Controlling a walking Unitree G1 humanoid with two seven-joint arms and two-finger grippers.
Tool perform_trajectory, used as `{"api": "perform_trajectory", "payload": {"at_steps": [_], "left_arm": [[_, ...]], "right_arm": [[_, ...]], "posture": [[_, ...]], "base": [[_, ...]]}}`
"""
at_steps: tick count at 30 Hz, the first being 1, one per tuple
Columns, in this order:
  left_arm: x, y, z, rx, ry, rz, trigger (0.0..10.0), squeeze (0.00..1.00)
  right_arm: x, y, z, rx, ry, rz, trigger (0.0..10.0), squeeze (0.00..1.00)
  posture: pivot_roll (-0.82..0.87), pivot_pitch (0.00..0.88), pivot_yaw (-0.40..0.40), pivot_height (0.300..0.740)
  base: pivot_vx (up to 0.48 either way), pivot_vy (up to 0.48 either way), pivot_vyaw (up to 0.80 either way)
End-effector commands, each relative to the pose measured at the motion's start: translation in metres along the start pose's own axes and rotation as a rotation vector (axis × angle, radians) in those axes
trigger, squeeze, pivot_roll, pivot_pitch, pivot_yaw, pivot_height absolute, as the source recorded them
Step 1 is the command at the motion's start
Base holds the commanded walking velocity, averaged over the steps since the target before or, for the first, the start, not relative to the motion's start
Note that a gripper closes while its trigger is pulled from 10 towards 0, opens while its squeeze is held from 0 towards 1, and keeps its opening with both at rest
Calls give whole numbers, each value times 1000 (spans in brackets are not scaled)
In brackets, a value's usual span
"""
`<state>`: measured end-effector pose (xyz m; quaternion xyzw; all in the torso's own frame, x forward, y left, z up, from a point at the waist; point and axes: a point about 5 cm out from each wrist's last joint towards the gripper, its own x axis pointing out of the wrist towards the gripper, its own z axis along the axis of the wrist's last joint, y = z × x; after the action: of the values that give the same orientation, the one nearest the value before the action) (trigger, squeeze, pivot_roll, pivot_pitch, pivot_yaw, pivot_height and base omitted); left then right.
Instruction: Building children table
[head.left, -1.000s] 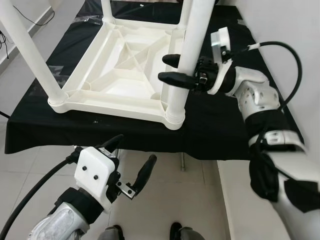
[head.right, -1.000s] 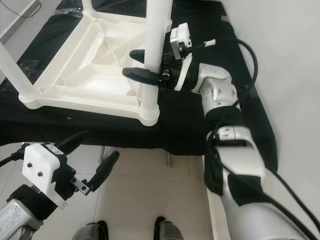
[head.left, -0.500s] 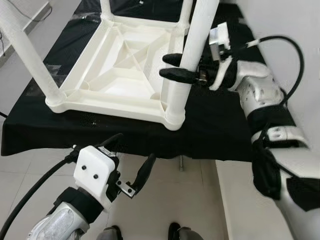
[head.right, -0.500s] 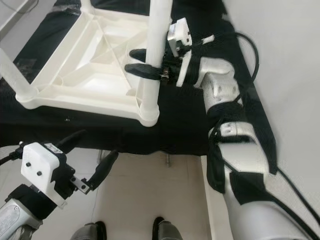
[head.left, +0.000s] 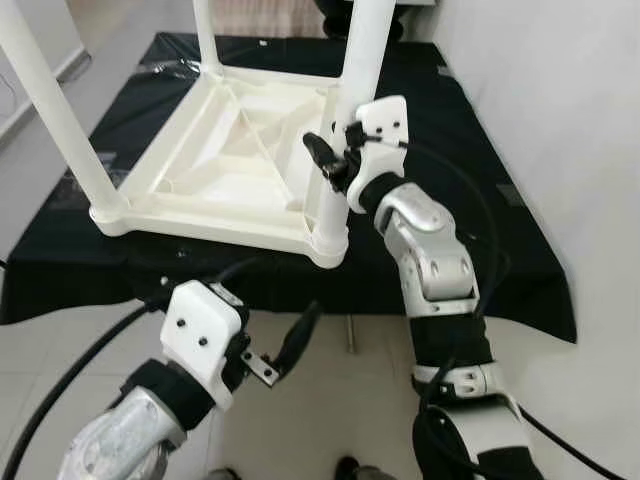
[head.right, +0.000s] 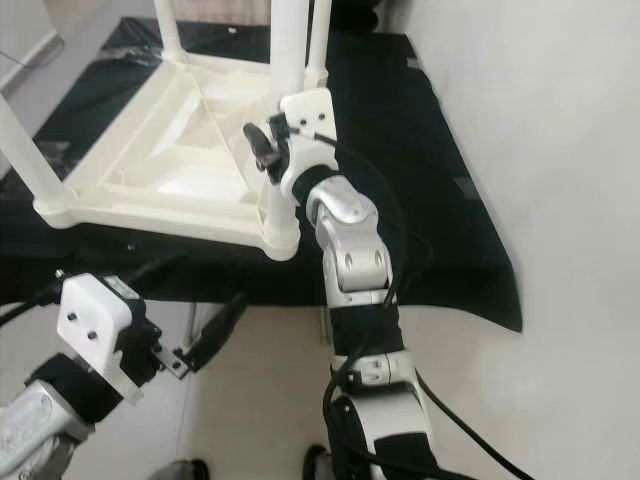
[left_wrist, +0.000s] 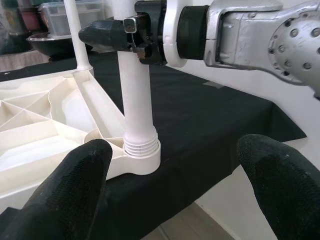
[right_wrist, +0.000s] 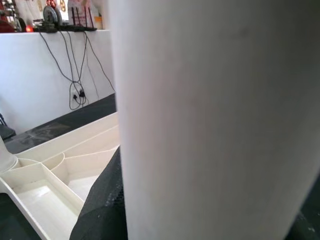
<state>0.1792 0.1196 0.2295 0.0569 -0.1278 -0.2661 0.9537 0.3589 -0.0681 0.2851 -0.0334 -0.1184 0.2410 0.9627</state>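
Note:
A white plastic children's table lies upside down on a black-covered bench, legs pointing up. My right gripper is shut on the near right leg, well above its threaded socket. In the right wrist view that leg stands right against the camera, with one black finger beside it. My left gripper hangs open in front of the bench's front edge, holding nothing. In the left wrist view its fingers frame the gripped leg and the right gripper.
Three more legs stand upright on the table: near left, far left and far right. A white wall runs close along the bench's right side. Pale tiled floor lies in front of the bench.
The right arm has swung in from the right side to the front of the leg, wrist turned, still holding it. The camera has shifted. The left gripper stays open.

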Motion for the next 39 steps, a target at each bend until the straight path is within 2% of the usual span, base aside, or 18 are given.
{"api": "perform_trajectory", "payload": {"at_steps": [1, 2, 3, 4, 7, 8, 9, 10, 11, 12, 13, 16, 19, 25, 27, 28, 31, 39], "left_arm": [[1, -2, -2, -6, 5, -6, 10000, 0], [1, -2, -2, -6, 4, -7, 10000, 0], [1, -2, -2, -6, 4, -7, 10000, 0], [1, -2, -2, -5, 4, -6, 10000, 0], [2, 0, -2, -3, 0, -6, 10000, 0], [2, 0, -2, -3, 0, -6, 10000, 0], [3, 0, -2, -2, -1, -5, 10000, 0], [3, 0, -2, -2, -1, -5, 10000, 0], [2, -1, -2, -4, -2, -5, 10000, 0], [2, -1, -2, -5, -2, -6, 10000, 0], [1, -2, -2, -4, 0, -7, 10000, 0], [-2, -2, -1, -2, 7, -6, 10000, 0], [-7, -1, -1, 3, 19, 9, 10000, 0], [-11, -3, 0, 2, 28, 15, 10000, 0], [-13, -3, 0, 1, 34, 15, 10000, 0], [-13, -4, 0, 1, 36, 15, 10000, 0], [-15, -4, 1, 0, 39, 13, 10000, 0], [-16, -6, 2, -6, 43, 11, 10000, 0]], "right_arm": [[-3, -1, -22, 25, 100, 3, 10000, 0], [-3, 0, -16, 35, 68, 52, 10000, 808], [-3, 0, -16, 35, 68, 52, 10000, 808], [-3, -1, -12, 52, 41, 101, 10000, 1000], [-4, -5, -2, 62, -23, 342, 10000, 1000], [-4, -5, -2, 62, -23, 342, 10000, 1000], [-10, -7, 5, -1, -81, 591, 10000, 1000], [-10, -7, 5, -1, -81, 591, 10000, 1000], [-14, -8, 6, -41, -83, 720, 10000, 592], [-17, -9, 6, -66, -80, 801, 10000, 592], [-17, -11, 6, -83, -65, 853, 10000, 0], [-14, -18, 10, -112, -50, 926, 10000, 0], [-5, -26, 20, -75, -36, 972, 10000, 0], [-1, -32, 29, -34, -57, 1057, 10000, 0], [0, -35, 32, -8, -59, 1115, 2588, 0], [-1, -35, 31, -3, -46, 1149, 0, 0], [-1, -36, 31, 4, -21, 1182, 0, 0], [1, -40, 32, -20, -17, 1156, 0, 0]], "posture": [[128, 213, -83, 740], [128, 213, -83, 740], [128, 213, -83, 740], [127, 212, -82, 740], [133, 216, -83, 740], [133, 216, -83, 740], [138, 222, -80, 740], [138, 222, -80, 740], [145, 226, -79, 740], [145, 226, -79, 740], [154, 233, -78, 740], [164, 238, -79, 740], [183, 252, -81, 740], [200, 267, -80, 740], [203, 273, -79, 740], [203, 275, -80, 740], [205, 280, -78, 740], [204, 288, -76, 740]], "base": [[0, 0, 0], [0, 0, 0], [0, 0, 0], [0, 0, 0], [0, 0, 0], [0, 0, 0], [0, 0, 0], [0, 0, 0], [0, 0, 0], [0, 0, 0], [0, 0, 0], [0, 0, 0], [0, 0, 0], [0, 0, 0], [0, 0, 0], [0, 0, 0], [0, 0, 0], [0, 0, 0]]}}
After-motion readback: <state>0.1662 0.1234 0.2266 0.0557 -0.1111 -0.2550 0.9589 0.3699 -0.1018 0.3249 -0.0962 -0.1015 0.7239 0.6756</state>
